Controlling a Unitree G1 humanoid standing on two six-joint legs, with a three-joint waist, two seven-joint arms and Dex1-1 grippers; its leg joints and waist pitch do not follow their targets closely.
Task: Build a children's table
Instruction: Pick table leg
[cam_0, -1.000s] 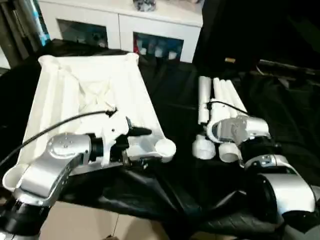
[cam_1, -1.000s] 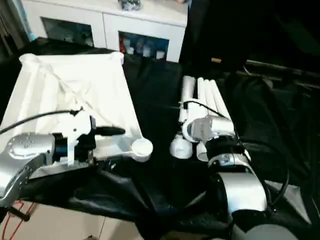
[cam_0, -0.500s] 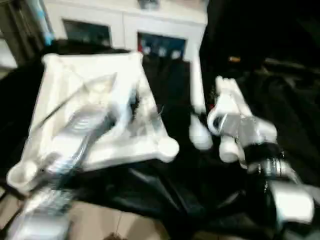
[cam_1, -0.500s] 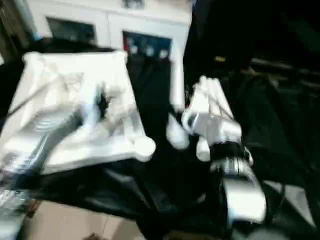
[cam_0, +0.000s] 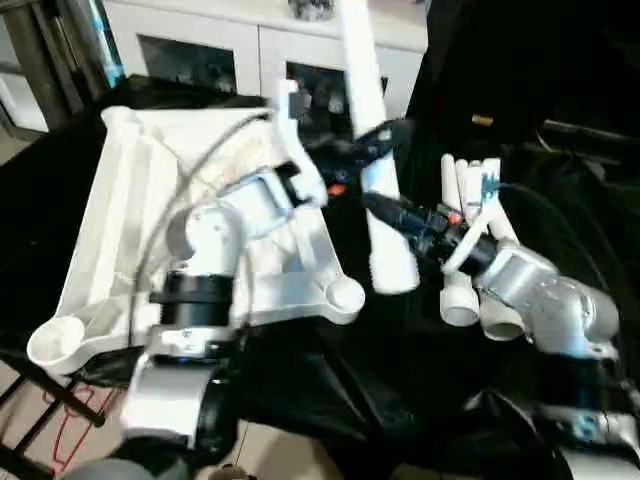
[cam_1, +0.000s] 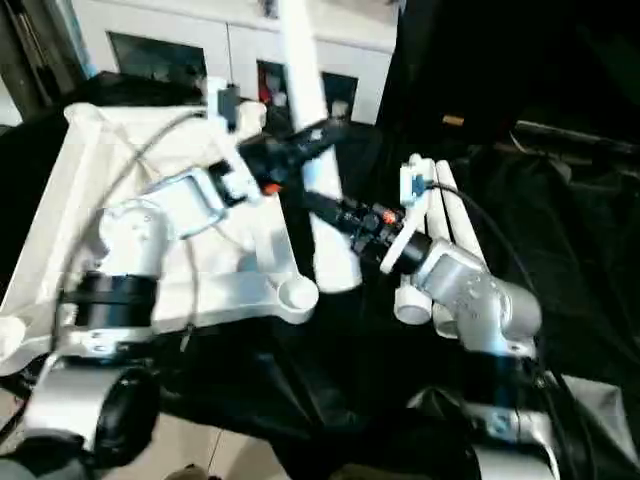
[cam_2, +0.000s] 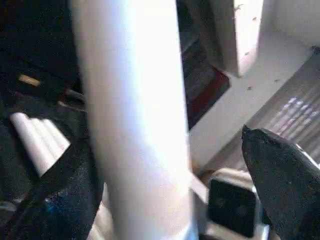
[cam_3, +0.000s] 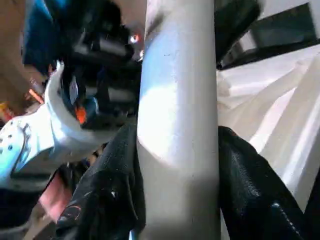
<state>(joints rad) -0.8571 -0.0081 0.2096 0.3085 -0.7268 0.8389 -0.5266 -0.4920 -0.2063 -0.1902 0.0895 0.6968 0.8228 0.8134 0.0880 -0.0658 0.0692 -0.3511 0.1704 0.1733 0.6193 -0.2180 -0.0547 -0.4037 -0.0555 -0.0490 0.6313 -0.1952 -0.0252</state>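
Observation:
The children's table lies in parts on a black cloth. Its white tabletop (cam_0: 120, 230) rests underside up at the left, with a round corner socket (cam_0: 344, 296) at its near right. One white leg (cam_0: 390, 255) stands nearly upright in the air beside that corner. My right gripper (cam_0: 385, 210) is shut on its lower part, with black fingers (cam_3: 110, 195) pressed on both sides. My left gripper (cam_0: 372, 145) straddles the same leg higher up and is open; one finger (cam_2: 280, 175) stands apart from the tube. Other legs (cam_0: 475, 250) lie side by side at the right.
A white cabinet with glass doors (cam_0: 200, 50) stands behind the table. The black cloth (cam_0: 340, 390) hangs over the near edge above the pale floor. Cables run along both silver forearms.
My right gripper has lifted one leg out of the pile and tipped it upright. My left arm has swung up from the tabletop's near edge to the leg. The camera has shifted.

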